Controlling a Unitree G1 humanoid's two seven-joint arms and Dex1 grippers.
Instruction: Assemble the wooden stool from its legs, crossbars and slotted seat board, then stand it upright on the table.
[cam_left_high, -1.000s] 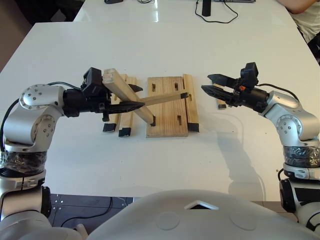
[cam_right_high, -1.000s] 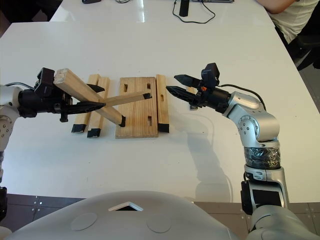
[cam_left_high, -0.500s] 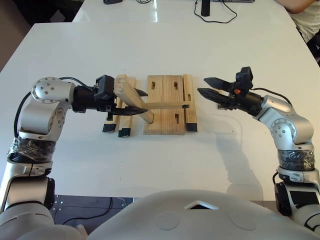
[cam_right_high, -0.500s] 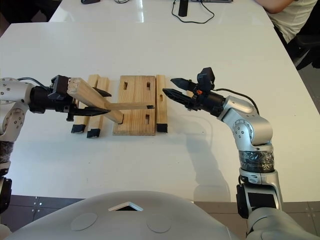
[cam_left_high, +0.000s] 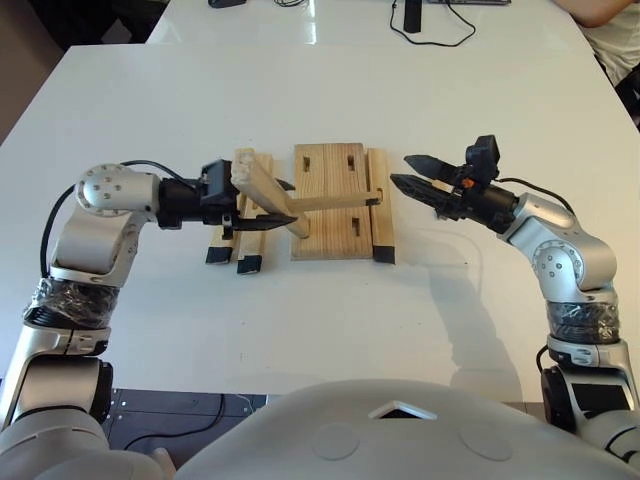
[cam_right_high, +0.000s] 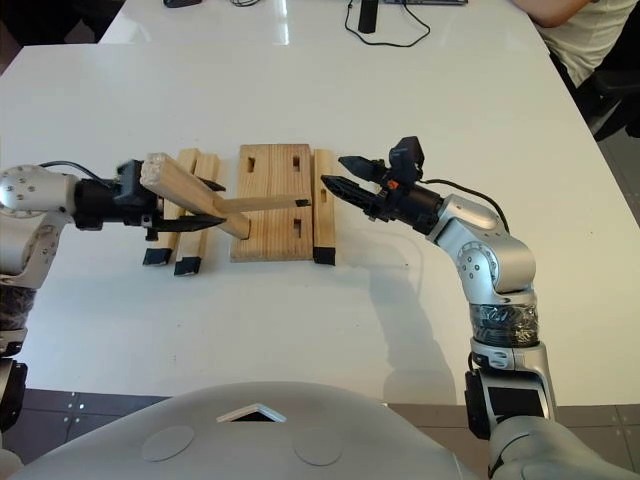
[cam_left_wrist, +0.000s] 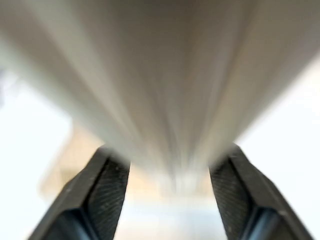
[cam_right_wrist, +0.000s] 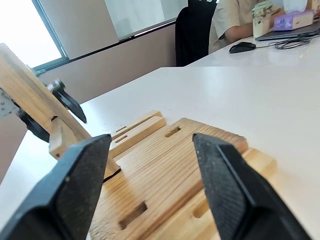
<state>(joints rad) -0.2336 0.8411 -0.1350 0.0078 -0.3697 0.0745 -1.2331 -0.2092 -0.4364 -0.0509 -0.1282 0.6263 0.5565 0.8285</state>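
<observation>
Leg (cam_left_high: 262, 185) (pale wood, thin crossbar (cam_left_high: 335, 201) attached) pinched by left pincer (cam_left_high: 287, 202); right pincer (cam_left_high: 399, 170) spread.

Four legs (cam_left_high: 382, 230), two crossbars (cam_left_high: 335, 201), one seat board (cam_left_high: 330, 228).

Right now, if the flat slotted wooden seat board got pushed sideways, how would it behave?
The flat slotted wooden seat board looks stiff, so it probably shifts whole. On the glossy white table it likely slides, not tips. The black-tipped wooden leg beside its right edge would probably get shoved too.
</observation>
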